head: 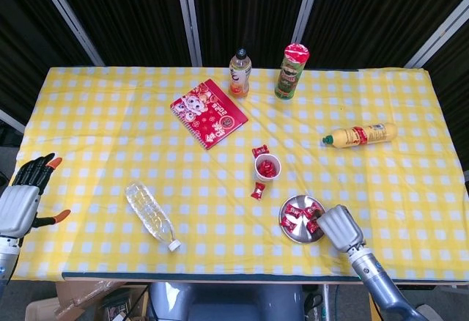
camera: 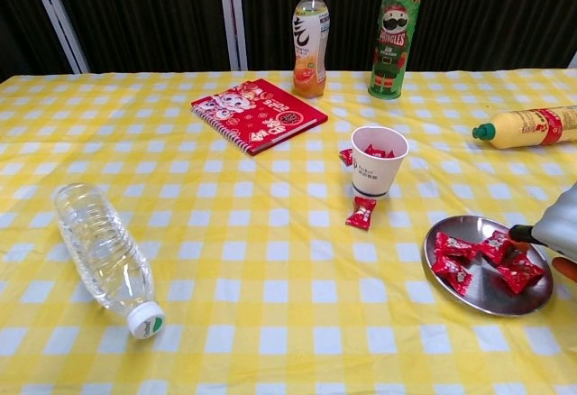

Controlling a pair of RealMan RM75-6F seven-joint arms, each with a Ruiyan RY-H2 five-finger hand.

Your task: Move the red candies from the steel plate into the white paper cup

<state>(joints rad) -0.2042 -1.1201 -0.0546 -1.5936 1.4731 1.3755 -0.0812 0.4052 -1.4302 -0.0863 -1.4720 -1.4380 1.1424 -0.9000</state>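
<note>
- We see the right hand [head: 339, 225] touching the steel plate's [camera: 478, 298] right rim; whether it grips, we cannot tell.
- Red candies [camera: 478, 258] lie on the plate, just beside its fingers.
- The white paper cup [camera: 377, 160] stands beyond, upright.
- Our left hand [head: 22, 200] hovers far off, fingers spread, holding nothing.

Table [head: 110, 152]: covered edge to edge by a yellow-and-white checked cloth, its near edge showing a dark strip. Backdrop: black pleated curtains [head: 249, 13] divided by pale slanting metal bars [head: 187, 13]. Below the near edge: grey seat-like form [head: 220, 303] and crumpled brown material [head: 80, 295], under even light.
</note>
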